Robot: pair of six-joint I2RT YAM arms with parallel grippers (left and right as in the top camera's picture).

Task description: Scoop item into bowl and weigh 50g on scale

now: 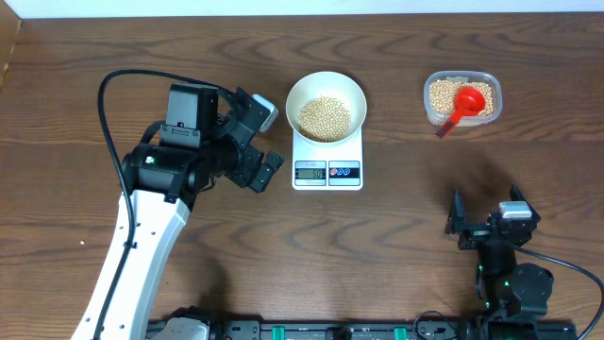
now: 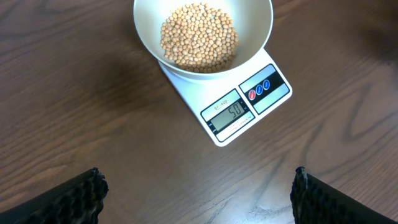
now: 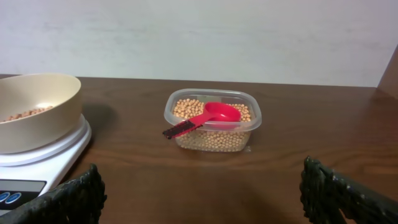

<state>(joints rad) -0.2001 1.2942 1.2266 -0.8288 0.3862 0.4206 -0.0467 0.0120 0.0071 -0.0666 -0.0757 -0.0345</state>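
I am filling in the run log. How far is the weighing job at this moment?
Looks done: the bowl sits on the scale with beans inside, and the display appears to read 50. The red scoop lies in the tub. In hand: nothing; the left gripper and right gripper are open and empty. Left: probably nothing, except confirming the reading.

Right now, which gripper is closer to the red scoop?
Right. The right gripper sits in front of the red scoop; the left gripper is past the scale and bowl.
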